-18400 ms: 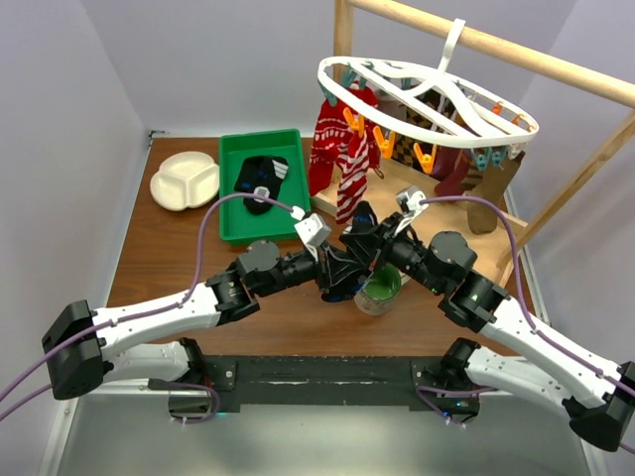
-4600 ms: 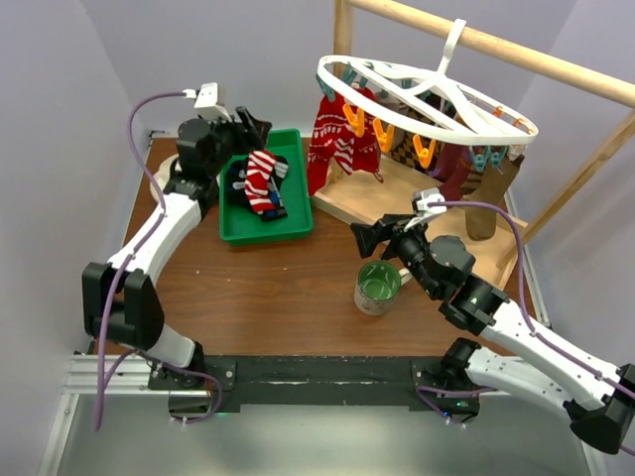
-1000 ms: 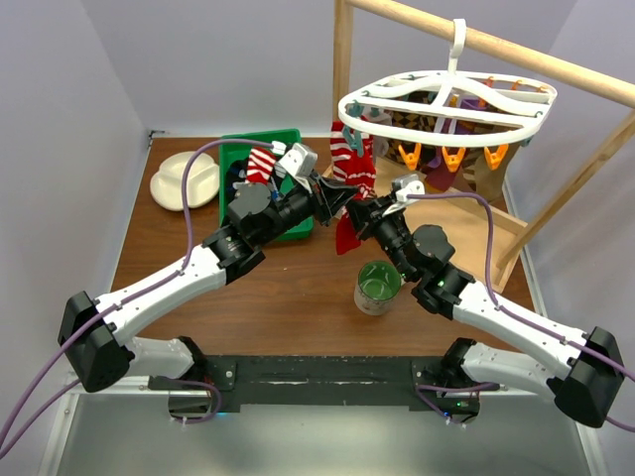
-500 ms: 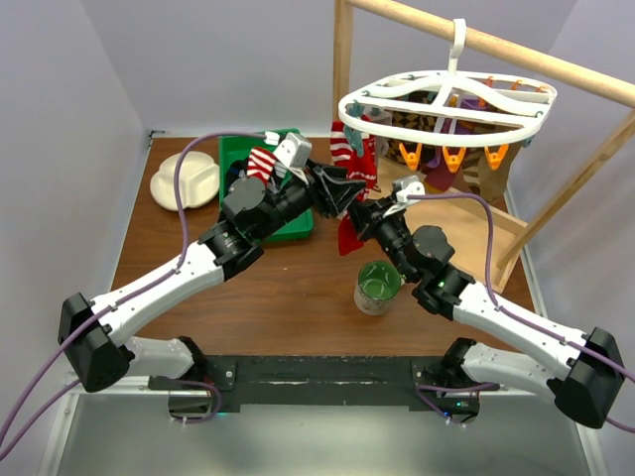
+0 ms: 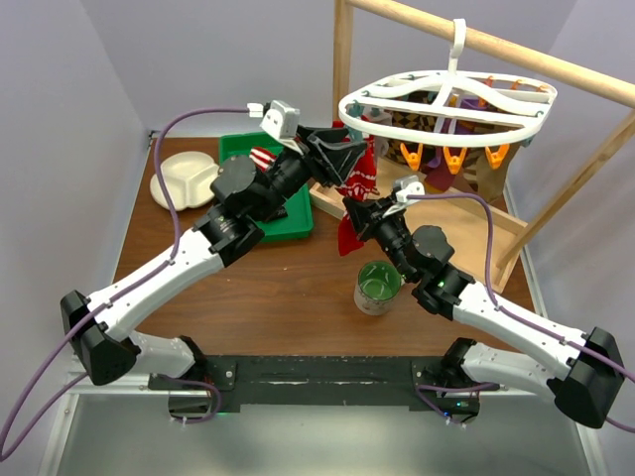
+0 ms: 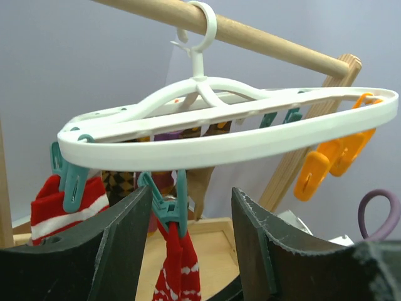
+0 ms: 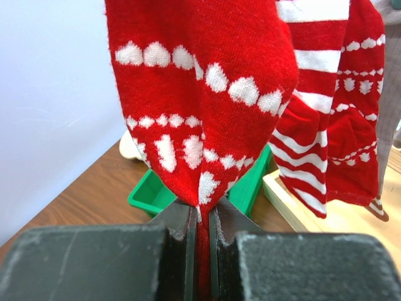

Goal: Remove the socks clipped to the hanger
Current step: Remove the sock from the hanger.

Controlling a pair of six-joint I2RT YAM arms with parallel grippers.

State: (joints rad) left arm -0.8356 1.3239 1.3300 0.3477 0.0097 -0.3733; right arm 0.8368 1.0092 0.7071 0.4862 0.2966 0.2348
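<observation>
The white oval hanger (image 5: 446, 99) hangs by its hook from a wooden pole (image 5: 516, 45). My left gripper (image 5: 347, 151) is raised at its left rim and stands open. A teal clip (image 6: 166, 204) sits between its fingers (image 6: 119, 251) without touching them. That clip holds a red sock with white pattern (image 6: 175, 269). My right gripper (image 7: 200, 232) is shut on the same sock's lower end (image 7: 200, 94), below the rim (image 5: 345, 233). A red-and-white striped sock (image 7: 319, 157) hangs beside it. Checkered and maroon socks (image 5: 437, 124) hang further back, partly hidden.
A green tray (image 5: 298, 213) lies left of the frame, mostly hidden by my left arm, with a striped sock (image 5: 263, 157) in it. A white divided plate (image 5: 184, 178) sits at the far left. A green cup (image 5: 378, 286) stands under my right arm. Orange clips (image 6: 332, 157) line the far rim.
My left gripper has opened and risen from beside the sock up to the hanger's rim, now straddling the teal clip. The right gripper has kept its hold and place.
</observation>
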